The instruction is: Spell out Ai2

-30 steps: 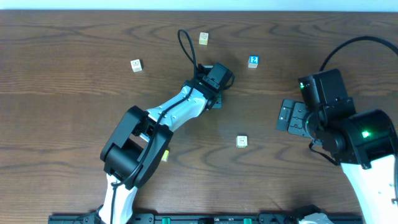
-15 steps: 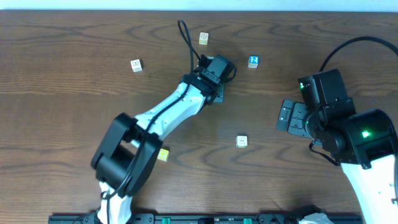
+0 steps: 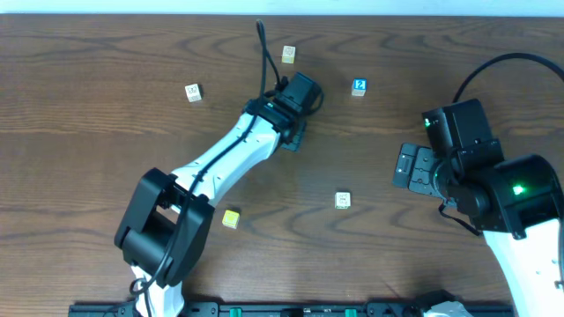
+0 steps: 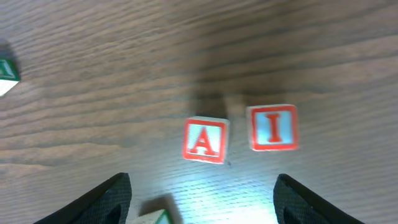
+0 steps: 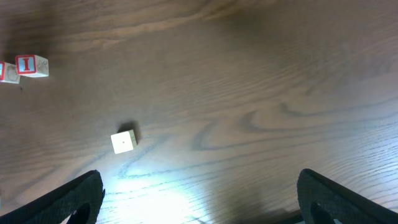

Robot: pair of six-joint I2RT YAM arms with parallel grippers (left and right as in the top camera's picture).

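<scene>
1. Overhead: fixed high above, facing straight down on the table [image 3: 88, 132], far enough to take in both arms.
2. Left wrist: close, looking down at the A block [image 4: 204, 140] and I block [image 4: 273, 127].
3. Right wrist: farther off, looking down; shares the I block at its left edge.

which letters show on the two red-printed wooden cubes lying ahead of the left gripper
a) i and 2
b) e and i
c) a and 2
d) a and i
D: the left wrist view shows the red-printed wooden A cube beside the red-printed wooden I cube, a narrow gap between them, ahead of the open left gripper.
</scene>
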